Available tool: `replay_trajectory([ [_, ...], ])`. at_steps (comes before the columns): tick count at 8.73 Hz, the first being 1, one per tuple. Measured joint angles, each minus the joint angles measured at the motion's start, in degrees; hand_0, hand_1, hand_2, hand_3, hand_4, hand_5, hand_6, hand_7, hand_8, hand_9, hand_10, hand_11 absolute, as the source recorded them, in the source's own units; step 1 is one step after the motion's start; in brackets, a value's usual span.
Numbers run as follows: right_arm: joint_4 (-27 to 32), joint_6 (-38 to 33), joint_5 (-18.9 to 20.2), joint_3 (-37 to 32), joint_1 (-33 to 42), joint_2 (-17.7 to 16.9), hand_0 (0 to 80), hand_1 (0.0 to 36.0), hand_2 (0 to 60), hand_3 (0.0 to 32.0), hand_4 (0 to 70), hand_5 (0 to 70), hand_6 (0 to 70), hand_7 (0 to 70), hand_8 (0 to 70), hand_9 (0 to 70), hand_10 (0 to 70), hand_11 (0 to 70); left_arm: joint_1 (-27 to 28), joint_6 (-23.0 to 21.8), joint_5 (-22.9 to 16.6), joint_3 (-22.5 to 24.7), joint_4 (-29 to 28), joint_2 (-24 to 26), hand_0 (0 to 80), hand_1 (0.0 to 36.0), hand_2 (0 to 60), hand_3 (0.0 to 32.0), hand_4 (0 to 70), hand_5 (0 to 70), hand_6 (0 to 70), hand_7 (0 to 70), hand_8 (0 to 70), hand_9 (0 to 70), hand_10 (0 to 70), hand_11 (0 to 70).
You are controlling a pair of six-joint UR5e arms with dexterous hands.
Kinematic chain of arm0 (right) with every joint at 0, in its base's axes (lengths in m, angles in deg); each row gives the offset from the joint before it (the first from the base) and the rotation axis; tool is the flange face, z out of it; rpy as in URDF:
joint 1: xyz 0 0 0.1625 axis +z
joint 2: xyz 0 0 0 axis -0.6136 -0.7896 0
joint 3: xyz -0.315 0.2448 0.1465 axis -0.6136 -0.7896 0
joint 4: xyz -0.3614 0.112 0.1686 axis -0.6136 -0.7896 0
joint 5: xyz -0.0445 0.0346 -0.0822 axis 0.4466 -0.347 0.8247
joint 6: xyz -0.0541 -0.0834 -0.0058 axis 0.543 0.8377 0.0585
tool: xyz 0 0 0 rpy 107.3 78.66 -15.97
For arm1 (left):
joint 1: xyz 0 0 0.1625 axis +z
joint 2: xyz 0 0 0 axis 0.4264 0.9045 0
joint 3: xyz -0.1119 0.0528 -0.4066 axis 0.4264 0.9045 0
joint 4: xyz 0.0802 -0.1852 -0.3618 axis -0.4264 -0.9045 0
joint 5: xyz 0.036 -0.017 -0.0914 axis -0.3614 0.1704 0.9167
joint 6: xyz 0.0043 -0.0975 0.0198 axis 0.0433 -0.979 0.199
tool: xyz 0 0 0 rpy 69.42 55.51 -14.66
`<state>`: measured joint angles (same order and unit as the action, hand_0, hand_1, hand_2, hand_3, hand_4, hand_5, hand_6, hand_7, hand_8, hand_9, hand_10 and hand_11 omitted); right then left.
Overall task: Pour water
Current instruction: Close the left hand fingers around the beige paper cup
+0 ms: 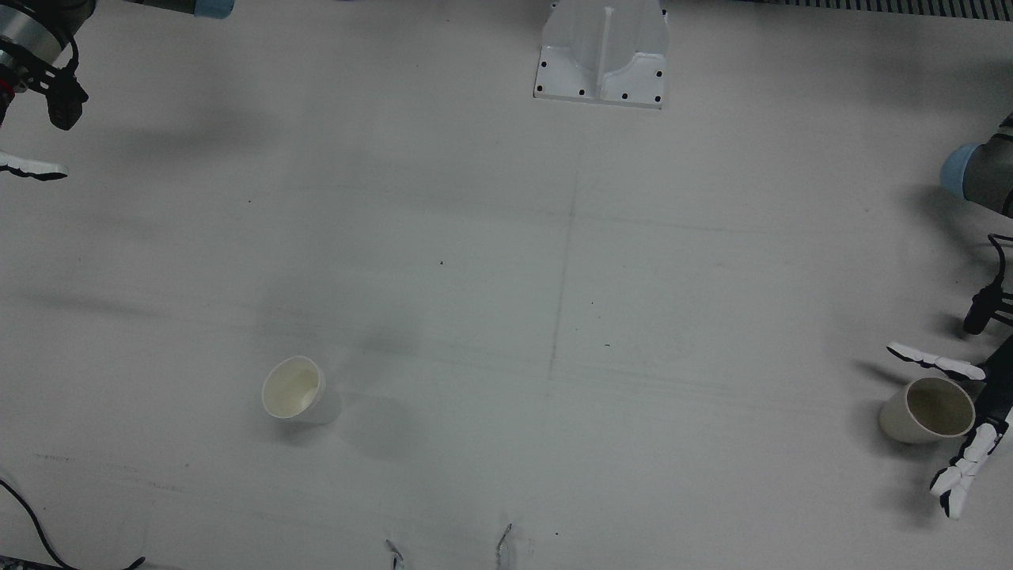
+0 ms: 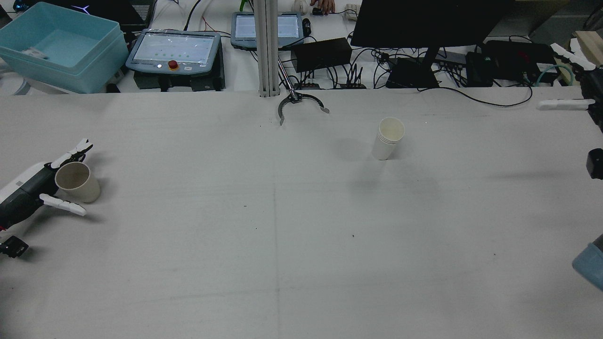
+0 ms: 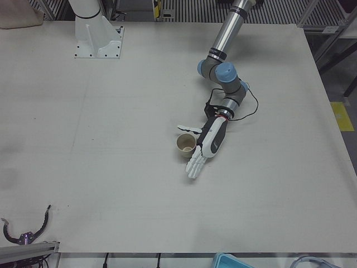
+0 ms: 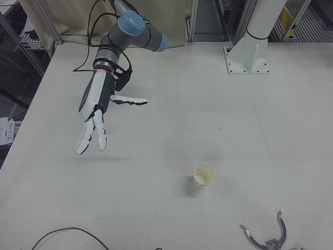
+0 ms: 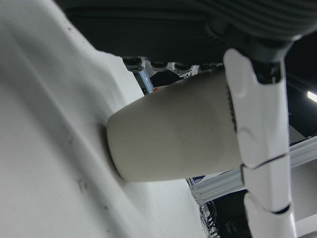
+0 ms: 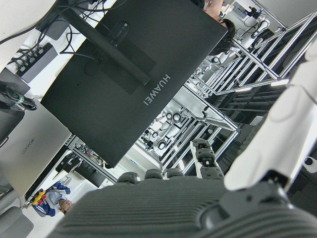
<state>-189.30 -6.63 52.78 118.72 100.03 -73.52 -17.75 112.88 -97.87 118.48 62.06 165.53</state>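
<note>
A beige paper cup [image 1: 926, 410] stands upright well in from the table's edge on my left side. My left hand [image 1: 985, 431] is open around it: the thumb [image 1: 934, 362] lies on one side, the straight fingers [image 1: 961, 475] on the other, and the palm is close behind the cup. It also shows in the rear view [image 2: 77, 181] and the left-front view [image 3: 186, 144]. In the left hand view the cup [image 5: 173, 134] fills the middle of the frame, with one finger [image 5: 257, 129] alongside it. A white paper cup [image 1: 294, 389] stands alone, far from both hands. My right hand [image 4: 93, 114] is open and empty above the table.
An arm pedestal [image 1: 601, 59] is bolted at the table's robot side. A dark curved clamp [image 2: 301, 103] lies at the far edge by a metal post. Monitor, teach pendants, cables and a blue bin [image 2: 61, 44] sit beyond the table.
</note>
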Motion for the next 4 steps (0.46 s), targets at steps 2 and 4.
replay_trajectory([
  [2,0.00,-0.06,0.00,0.02,0.09,0.00,42.3,7.7,0.0,0.0,1.0,0.1,0.0,0.0,0.9,1.1,0.0,0.3,-0.11,-1.33,0.62,0.19,1.29,-0.29,47.6,22.0,45.4,0.0,25.3,48.0,1.0,5.9,0.0,1.3,3.8,7.0],
  [4,0.00,-0.08,0.00,-0.02,0.16,-0.06,42.4,7.7,0.0,0.0,0.9,0.0,0.0,0.0,0.8,1.0,0.0,0.4,-0.22,-1.89,1.89,0.55,2.09,-0.38,46.4,36.0,60.0,0.0,29.8,52.8,2.5,8.7,1.4,4.0,5.8,10.5],
])
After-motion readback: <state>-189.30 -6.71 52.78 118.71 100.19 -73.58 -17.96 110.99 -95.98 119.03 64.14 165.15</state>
